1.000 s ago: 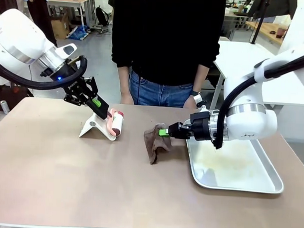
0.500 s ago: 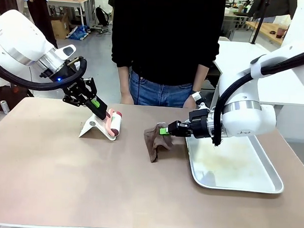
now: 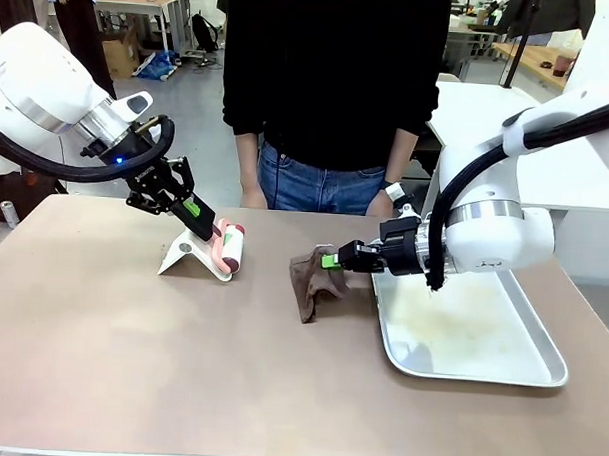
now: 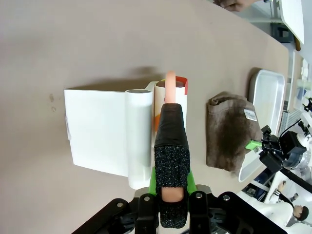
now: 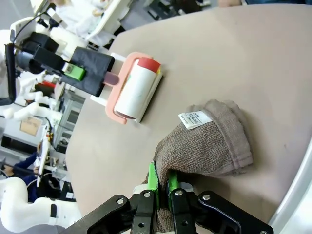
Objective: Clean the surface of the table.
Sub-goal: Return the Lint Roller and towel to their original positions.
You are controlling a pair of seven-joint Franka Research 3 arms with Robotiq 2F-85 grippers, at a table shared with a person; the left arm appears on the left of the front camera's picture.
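Observation:
The beige-brown table (image 3: pixel 130 362) carries a lint roller (image 3: pixel 231 249) with a pink handle, resting on its white stand (image 3: pixel 184 254). My left gripper (image 3: pixel 206 229) is shut on the roller's pink handle (image 4: pixel 170 87), above the white stand (image 4: pixel 97 131). A brown cloth (image 3: pixel 313 280) hangs over the middle of the table, and my right gripper (image 3: pixel 330 261) is shut on its upper right edge. The right wrist view has the cloth (image 5: pixel 209 146) bunched in front of my right gripper (image 5: pixel 160 181), with the lint roller (image 5: pixel 134 90) farther off.
A shiny metal tray (image 3: pixel 540 371) lies at the right of the table, under my right arm. A person in a black top (image 3: pixel 334 89) stands at the far edge, hands down. The near half of the table is bare.
My right gripper has barely moved, and the cloth looks about the same. The left gripper and roller have barely moved.

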